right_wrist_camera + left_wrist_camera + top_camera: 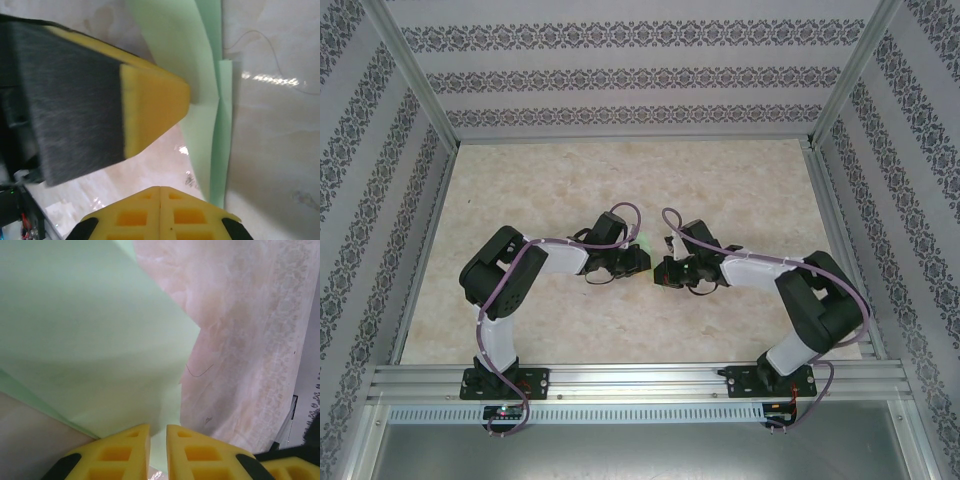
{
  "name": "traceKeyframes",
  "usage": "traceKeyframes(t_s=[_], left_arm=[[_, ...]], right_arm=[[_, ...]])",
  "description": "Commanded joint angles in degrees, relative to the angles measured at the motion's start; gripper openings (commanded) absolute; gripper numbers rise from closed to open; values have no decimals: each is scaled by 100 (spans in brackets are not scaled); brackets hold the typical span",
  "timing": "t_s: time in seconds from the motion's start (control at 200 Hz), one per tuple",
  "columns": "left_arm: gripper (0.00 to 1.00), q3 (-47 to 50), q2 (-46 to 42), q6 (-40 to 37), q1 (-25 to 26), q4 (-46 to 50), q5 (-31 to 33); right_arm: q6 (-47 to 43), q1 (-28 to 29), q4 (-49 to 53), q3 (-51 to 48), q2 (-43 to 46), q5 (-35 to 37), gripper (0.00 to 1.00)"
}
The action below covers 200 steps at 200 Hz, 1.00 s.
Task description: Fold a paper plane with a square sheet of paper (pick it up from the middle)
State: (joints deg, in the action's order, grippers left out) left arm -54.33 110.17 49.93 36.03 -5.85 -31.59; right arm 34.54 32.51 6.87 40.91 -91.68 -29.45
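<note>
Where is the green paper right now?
In the top view the green paper is mid-table between both grippers, under the part-open left gripper, just ahead of the shut right gripper.

Left wrist view's edges cut off the green paper (90, 340)

Setting: robotics lab test cell. Aluminium profile frame (412, 85); patterned wallpaper panels (620, 38) on three sides; marble-look desk (620, 170); left arm (505, 290), right arm (815, 305) bolted to slotted rail (640, 380).
</note>
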Motion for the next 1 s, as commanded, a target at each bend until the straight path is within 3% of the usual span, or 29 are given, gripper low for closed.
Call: traceKeyframes(t_s=[0.0,0.375,0.614,0.809,0.994], left_arm=[[17,-9,295,-80,27,426,354],[17,-62,297,-122,29,555,386],[16,-89,321,-142,19,664,452],[16,-95,334,-150,19,668,420],[16,-130,357,-133,23,638,385]], right_arm=[[-42,19,-124,205,-258,-17,2],[-88,-155,-412,-443,-483,-215,0],[-115,-276,-492,-1065,36,-446,0],[-113,-301,-440,-748,539,-416,1],[-21,-298,-564,-233,109,-427,1]])
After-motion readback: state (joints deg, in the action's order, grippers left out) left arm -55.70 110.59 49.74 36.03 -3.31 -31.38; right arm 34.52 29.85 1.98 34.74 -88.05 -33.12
